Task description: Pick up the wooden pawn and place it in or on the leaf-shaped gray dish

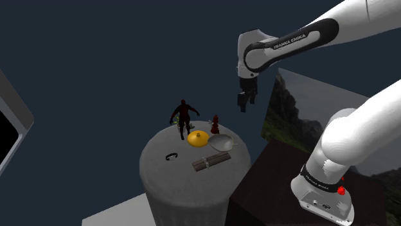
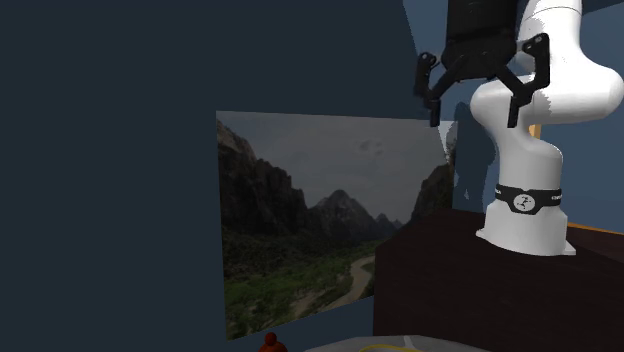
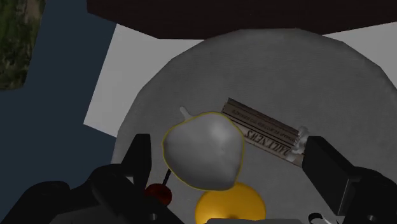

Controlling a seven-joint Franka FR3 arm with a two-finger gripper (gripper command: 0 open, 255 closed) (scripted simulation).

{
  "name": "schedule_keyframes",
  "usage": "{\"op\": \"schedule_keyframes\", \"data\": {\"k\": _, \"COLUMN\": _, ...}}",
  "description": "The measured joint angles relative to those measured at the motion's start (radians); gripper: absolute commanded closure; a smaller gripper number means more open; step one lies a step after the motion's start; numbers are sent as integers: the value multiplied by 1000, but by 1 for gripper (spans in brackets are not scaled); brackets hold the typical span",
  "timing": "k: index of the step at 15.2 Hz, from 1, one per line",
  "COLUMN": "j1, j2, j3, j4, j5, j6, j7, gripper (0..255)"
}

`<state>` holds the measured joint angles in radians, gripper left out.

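Observation:
A small red pawn (image 1: 214, 121) stands upright near the far edge of the round grey table (image 1: 167, 176). Just in front of it lies the leaf-shaped grey dish (image 1: 222, 142), with nothing in it. My gripper (image 1: 245, 104) hangs open and holds nothing, well above the table and off to the shoulder view's right of the pawn. In the wrist view the dish (image 3: 205, 151) lies between my spread fingers (image 3: 139, 159), and the pawn (image 3: 158, 192) sits close to one finger. The second exterior view shows the gripper (image 2: 478, 112) high up with its jaws apart, and the pawn's top (image 2: 270, 345) far below.
Also on the table are a dark humanoid figure (image 1: 184, 117), an orange dome-shaped thing (image 1: 198, 137) touching the dish, a tied bundle of newspapers (image 1: 211, 162) and a small black ring (image 1: 171, 156). A landscape picture (image 2: 320, 220) hangs behind. The dark stand (image 1: 257, 189) adjoins the table.

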<state>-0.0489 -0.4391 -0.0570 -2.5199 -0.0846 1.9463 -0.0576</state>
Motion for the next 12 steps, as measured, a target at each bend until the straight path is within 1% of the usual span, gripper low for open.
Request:
{"op": "schedule_keyframes", "data": {"k": 5, "j1": -17, "j2": 160, "j3": -21, "j4": 20, "j5": 0, "j6": 179, "j7": 16, "gripper": 0}}
{"op": "schedule_keyframes", "data": {"k": 7, "j1": -22, "j2": 246, "j3": -30, "j4": 42, "j5": 3, "j6": 259, "j7": 21, "gripper": 0}}
{"op": "schedule_keyframes", "data": {"k": 12, "j1": -30, "j2": 446, "j3": -42, "j4": 135, "j5": 27, "j6": 405, "j7": 34, "gripper": 0}}
